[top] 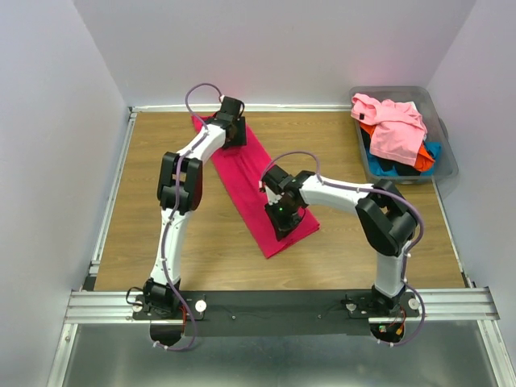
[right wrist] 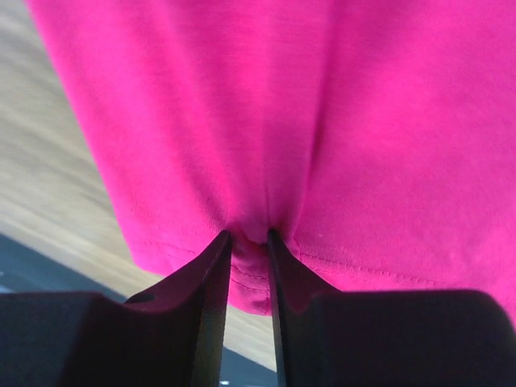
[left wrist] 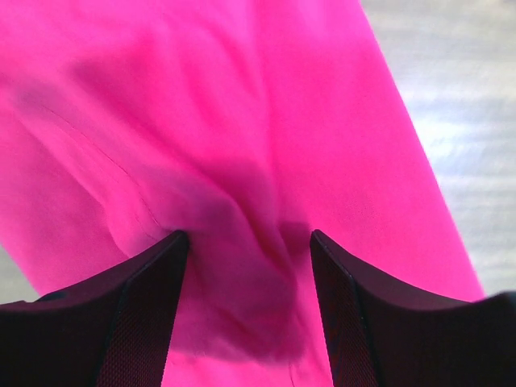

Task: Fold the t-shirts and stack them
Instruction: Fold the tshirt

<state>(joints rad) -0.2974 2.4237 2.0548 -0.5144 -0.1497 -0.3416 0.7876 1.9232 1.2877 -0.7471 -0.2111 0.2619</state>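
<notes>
My view of the room
I see a wooden table (top: 133, 210) boxed in by plain pale walls (top: 282, 48), evenly lit.

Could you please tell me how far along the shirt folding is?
Done: the magenta t-shirt lies folded into a long strip. In hand: the right claw pinches its near hem; the left claw is open over the far end. Left: other shirts heaped in the bin, nothing stacked.

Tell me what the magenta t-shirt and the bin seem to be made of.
The magenta t-shirt looks like soft matte knit cloth: it wrinkles and has a stitched hem. The bin is probably translucent grey plastic: smooth rim, see-through walls.
</notes>
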